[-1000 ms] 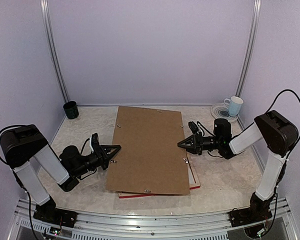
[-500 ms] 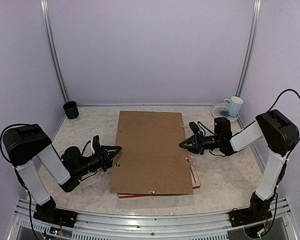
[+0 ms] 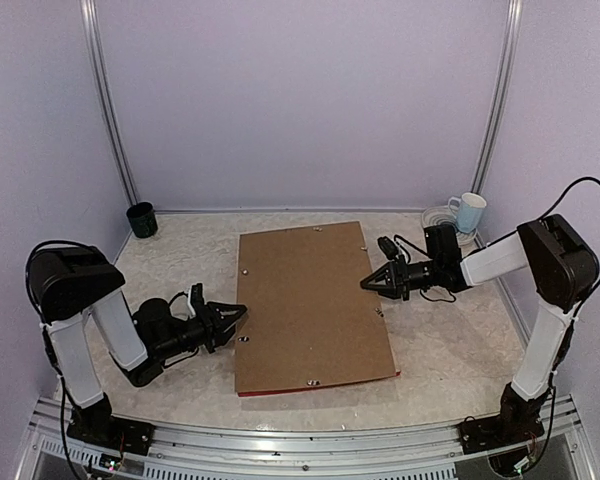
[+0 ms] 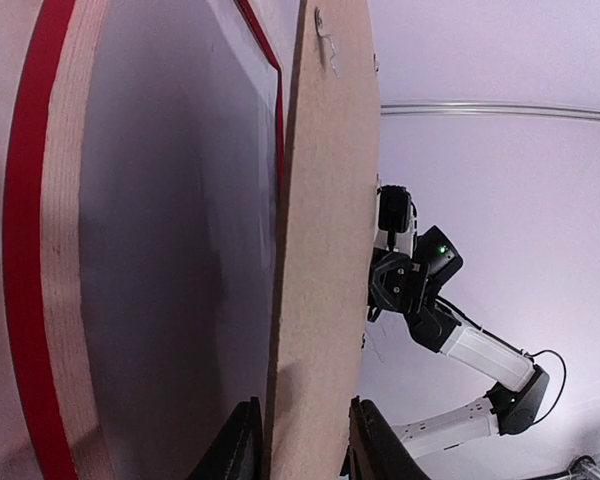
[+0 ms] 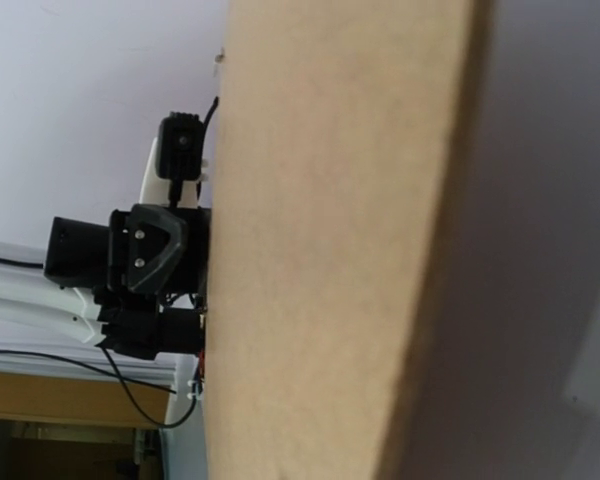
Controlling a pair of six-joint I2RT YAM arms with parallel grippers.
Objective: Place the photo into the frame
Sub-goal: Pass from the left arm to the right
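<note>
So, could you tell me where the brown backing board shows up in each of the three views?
Top external: the brown backing board is held up at mid-table, between the two arms.
Left wrist: a tall tan band right of centre, seen nearly edge-on, with the red frame to its left.
Right wrist: a wide tan slab filling the middle.
Shared landmark: the lilac wall behind the board in all three.

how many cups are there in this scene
2: a dark green cup in the back left corner, and a pale blue mug standing on a patterned saucer in the back right corner. None seems hidden.
</note>
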